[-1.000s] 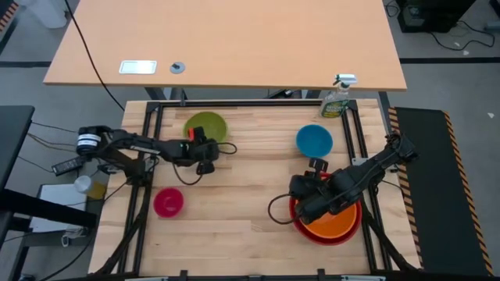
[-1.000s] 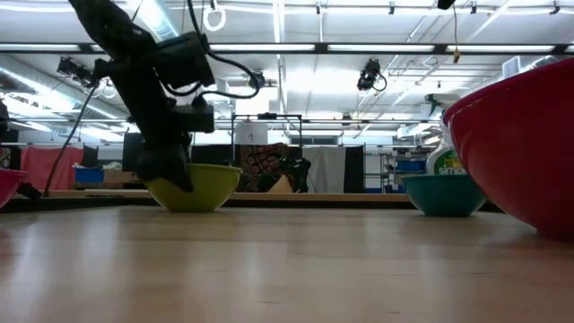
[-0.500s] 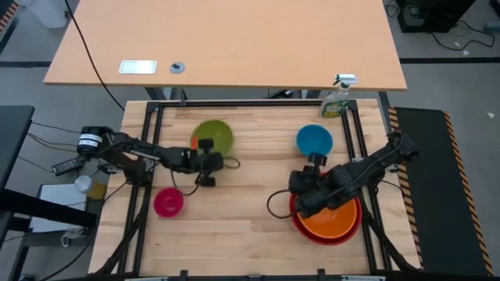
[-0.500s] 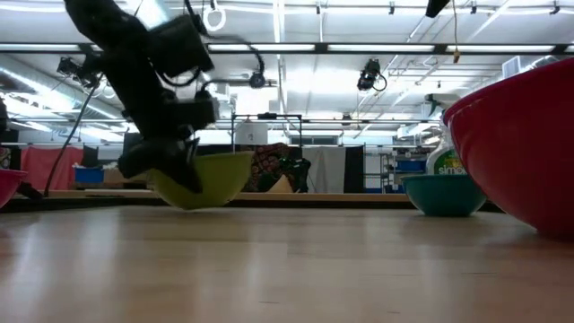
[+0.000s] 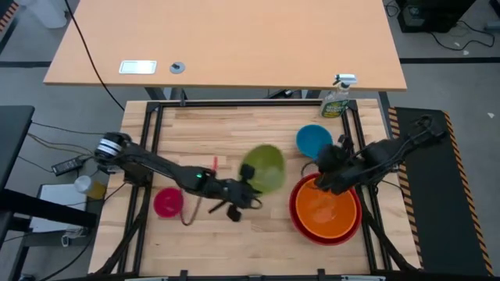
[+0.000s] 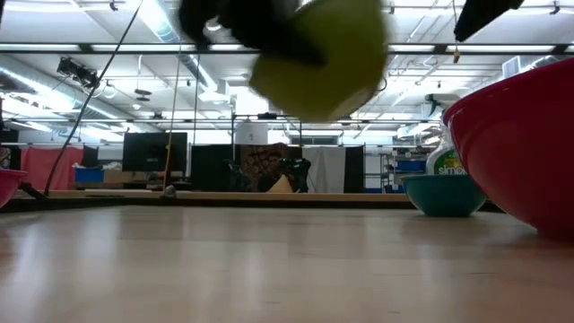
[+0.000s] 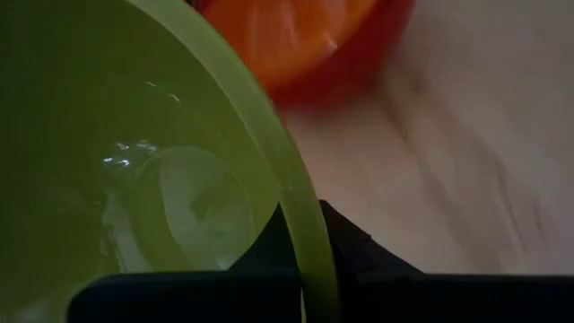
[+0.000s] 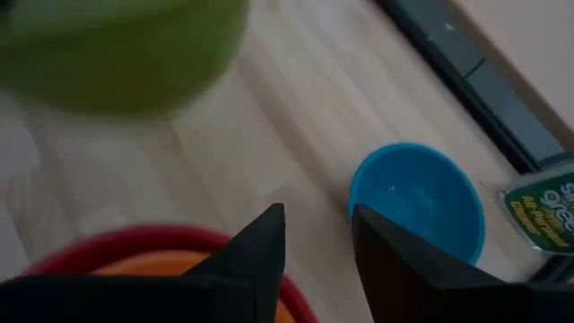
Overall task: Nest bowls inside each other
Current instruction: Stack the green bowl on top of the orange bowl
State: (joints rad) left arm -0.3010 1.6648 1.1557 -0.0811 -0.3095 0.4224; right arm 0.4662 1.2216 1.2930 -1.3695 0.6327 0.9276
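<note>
My left gripper is shut on the lime green bowl, which is in the air over the middle of the table, just left of the red bowl. The orange bowl sits nested in the red one. My right gripper hovers open over the red bowl's far rim with nothing between its fingers. The blue bowl stands on its base at the far right. The pink bowl stands at the near left. My left gripper holds the green bowl by its rim, one finger inside the bowl and one outside. The fingers come from the table's left, slanting down. The bowl is lifted clear of the table and tilted.
A green spray bottle stands at the far right corner behind the blue bowl. Black frame rails run along the table's sides. Bare wood lies at the far left and along the near middle.
My left gripper has taken the green bowl by its rim at the far left, lifted it off the table and swung it toward the right and near side, up beside the red bowl; the bowl has tipped. My right gripper has drawn back from the red bowl's left side toward the far right.
</note>
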